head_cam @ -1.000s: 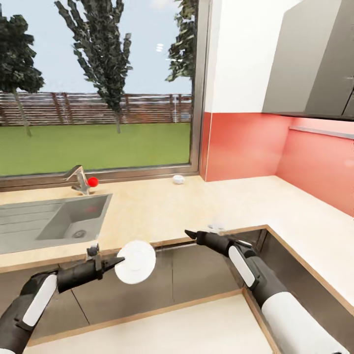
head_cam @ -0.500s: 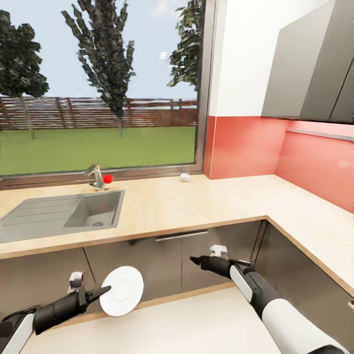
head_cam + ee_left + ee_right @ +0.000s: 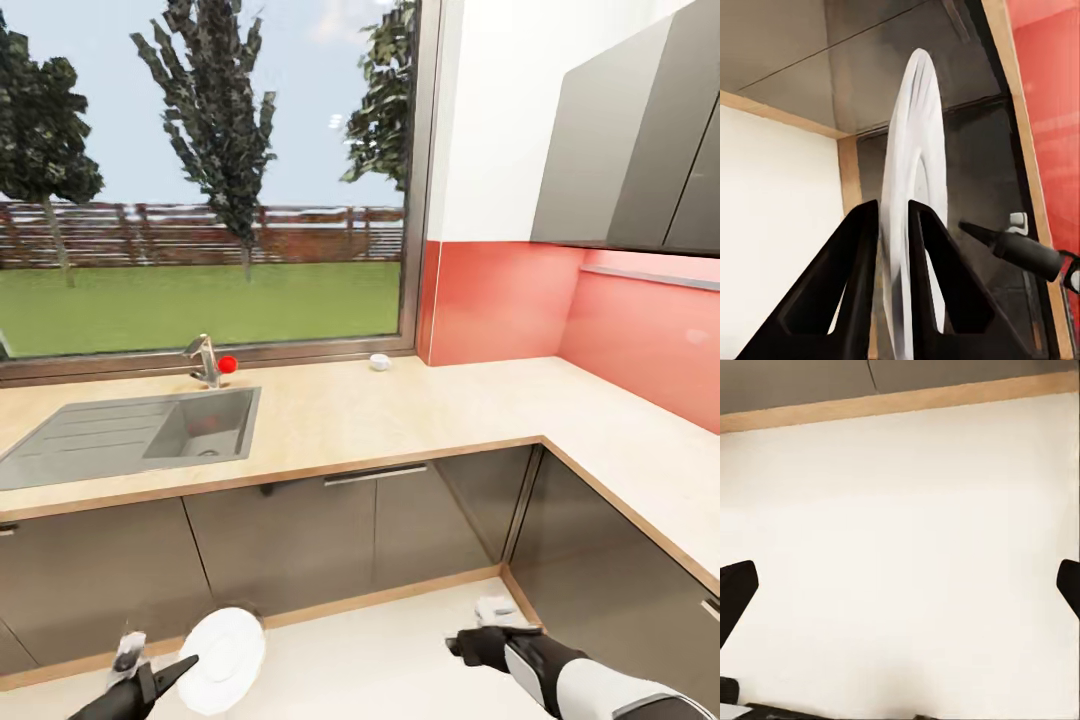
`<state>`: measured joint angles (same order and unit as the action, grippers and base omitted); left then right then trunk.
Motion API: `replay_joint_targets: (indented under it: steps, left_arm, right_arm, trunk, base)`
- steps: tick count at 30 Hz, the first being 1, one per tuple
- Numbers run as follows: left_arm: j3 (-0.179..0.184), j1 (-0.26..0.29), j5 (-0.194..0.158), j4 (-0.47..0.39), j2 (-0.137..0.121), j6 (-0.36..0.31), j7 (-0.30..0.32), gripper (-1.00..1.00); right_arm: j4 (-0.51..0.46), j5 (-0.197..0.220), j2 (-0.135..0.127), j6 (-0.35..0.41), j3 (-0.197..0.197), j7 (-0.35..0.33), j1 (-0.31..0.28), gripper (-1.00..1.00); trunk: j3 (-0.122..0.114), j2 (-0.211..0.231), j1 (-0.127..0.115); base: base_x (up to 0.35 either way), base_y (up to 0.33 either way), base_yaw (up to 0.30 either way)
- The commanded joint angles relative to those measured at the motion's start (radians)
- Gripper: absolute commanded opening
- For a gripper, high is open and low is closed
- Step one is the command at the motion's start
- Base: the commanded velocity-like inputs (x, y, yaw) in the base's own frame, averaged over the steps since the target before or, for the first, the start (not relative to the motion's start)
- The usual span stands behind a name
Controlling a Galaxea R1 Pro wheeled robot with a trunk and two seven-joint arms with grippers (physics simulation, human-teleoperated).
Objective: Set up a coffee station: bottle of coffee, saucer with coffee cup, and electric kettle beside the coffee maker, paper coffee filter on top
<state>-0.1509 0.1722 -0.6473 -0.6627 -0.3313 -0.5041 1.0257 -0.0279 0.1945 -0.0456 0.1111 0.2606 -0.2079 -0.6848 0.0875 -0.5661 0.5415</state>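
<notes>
your left gripper [image 3: 894, 225] is clamped on the saucer [image 3: 222, 660], low before the countertop [image 3: 330, 420], right gripper [image 3: 900, 585] spread empty; next, find the coffee maker.

A home kitchen: a light wood countertop [image 3: 400, 420] runs round a corner over dark cabinets [image 3: 300, 535], with a steel sink [image 3: 130, 432] and tap [image 3: 205, 358] under a big window [image 3: 205, 180] onto a lawn, red splashback [image 3: 500, 300], and grey wall cupboards [image 3: 630, 140].
</notes>
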Motion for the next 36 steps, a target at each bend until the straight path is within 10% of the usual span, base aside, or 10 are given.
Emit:
replay_joint_targets:
  steps: [1, 7, 14, 17, 36]
  left_arm:
    - [0.0, 0.001, -0.008, 0.018, 0.0, 0.01, 0.001, -1.0]
    - [0.004, 0.001, -0.006, 0.154, -0.001, 0.127, 0.001, -1.0]
    - [0.009, 0.001, -0.006, 0.225, -0.002, 0.228, 0.003, -1.0]
    - [0.012, 0.0, -0.004, 0.236, -0.003, 0.242, 0.005, -1.0]
    - [0.01, -0.004, 0.055, 0.245, -0.003, 0.251, 0.001, -1.0]
  right_arm:
    - [-0.001, 0.001, 0.0, 0.006, 0.008, 0.027, 0.002, 1.0]
    - [0.002, -0.037, -0.002, 0.004, 0.007, 0.193, 0.042, 1.0]
    - [0.002, -0.038, -0.003, -0.005, 0.006, 0.211, 0.147, 1.0]
    - [0.002, -0.04, -0.019, -0.157, 0.006, 0.21, 0.247, 1.0]
    - [0.0, -0.035, 0.004, -0.228, 0.005, 0.214, 0.289, 1.0]
  trunk:
    - [0.002, -0.002, 0.0]
    - [0.002, -0.002, 0.0]
    - [0.002, -0.002, 0.0]
    - [0.002, -0.002, 0.0]
    - [0.002, -0.002, 0.0]
  base:
    - [0.0, 0.0, 0.0]
    - [0.0, 0.0, 0.0]
    - [0.0, 0.0, 0.0]
    - [0.0, 0.0, 0.0]
    - [0.0, 0.0, 0.077]
